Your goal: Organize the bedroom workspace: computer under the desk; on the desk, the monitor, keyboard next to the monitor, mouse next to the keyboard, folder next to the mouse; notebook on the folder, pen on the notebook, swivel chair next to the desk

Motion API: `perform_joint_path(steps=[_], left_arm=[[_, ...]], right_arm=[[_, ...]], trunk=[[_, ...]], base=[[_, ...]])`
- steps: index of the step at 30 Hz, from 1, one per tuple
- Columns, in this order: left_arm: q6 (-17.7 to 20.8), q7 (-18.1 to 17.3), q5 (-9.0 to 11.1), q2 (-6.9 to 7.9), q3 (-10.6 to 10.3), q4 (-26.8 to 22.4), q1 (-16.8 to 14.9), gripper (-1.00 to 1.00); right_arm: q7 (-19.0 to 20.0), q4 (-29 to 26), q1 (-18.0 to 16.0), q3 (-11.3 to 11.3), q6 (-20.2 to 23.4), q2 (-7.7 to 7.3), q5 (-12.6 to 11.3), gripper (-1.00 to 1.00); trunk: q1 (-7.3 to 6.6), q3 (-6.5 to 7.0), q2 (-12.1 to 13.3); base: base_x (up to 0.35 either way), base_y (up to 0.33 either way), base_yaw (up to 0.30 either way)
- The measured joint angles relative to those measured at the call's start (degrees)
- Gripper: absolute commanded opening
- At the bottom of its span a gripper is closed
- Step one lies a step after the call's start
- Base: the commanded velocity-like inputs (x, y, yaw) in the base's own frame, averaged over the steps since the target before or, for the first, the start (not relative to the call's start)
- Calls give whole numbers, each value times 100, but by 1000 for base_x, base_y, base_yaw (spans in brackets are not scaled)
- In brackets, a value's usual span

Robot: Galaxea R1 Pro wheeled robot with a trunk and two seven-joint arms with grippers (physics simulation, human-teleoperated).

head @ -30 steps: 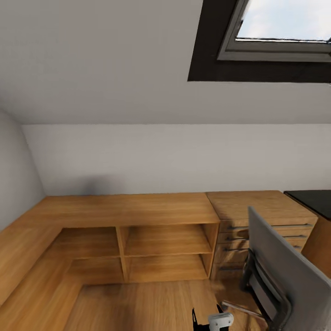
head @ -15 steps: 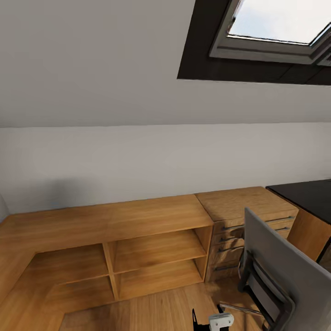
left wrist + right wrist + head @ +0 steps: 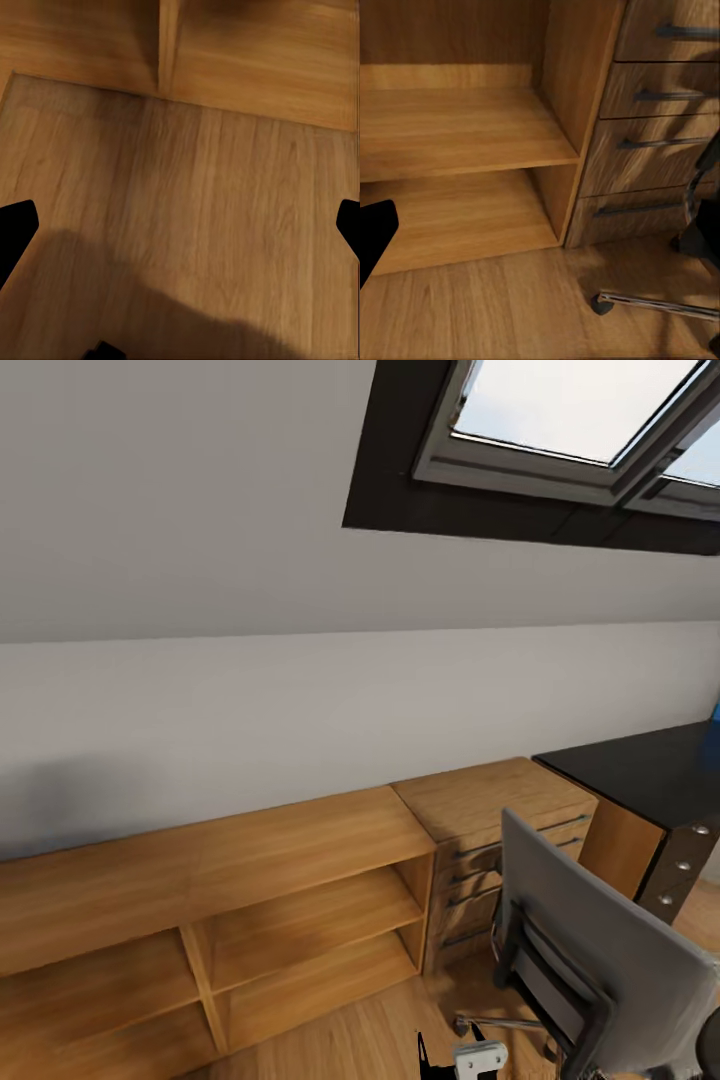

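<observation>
Low wooden shelving (image 3: 250,920) along the white wall in the head view's lower left, its open compartments bare; just right of it a wooden drawer cabinet (image 3: 480,830) with dark bar handles, drawers all pushed in. Directly in front of that cabinet, at lower right, the swivel chair (image 3: 590,950) seen from behind — grey backrest, dark frame, chrome base leg on the wood floor (image 3: 370,1030). At the right edge, the desk (image 3: 650,770) with its glossy black top, and a sliver of blue at the frame's border, too small to name. Skylight (image 3: 560,420) at upper right. Left gripper (image 3: 180,225) wide open over bare floor, fingertips (image 3: 15,225) at opposite frame edges; right gripper also wide open — both dark fingertips (image 3: 375,232) visible. Compared with a second ago, whole view swung rightward: more desk showing, corner wall gone.
</observation>
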Motion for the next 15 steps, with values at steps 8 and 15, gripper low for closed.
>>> perform_joint_path(steps=[8,15], left_arm=[[0,0,0,0,0,0,0,100],[0,0,0,0,0,0,1,100]], right_arm=[[0,0,0,0,0,0,0,100],[0,0,0,0,0,0,-1,100]], trunk=[[0,0,0],[0,0,0]], base=[[2,3,-300],[0,0,-300]])
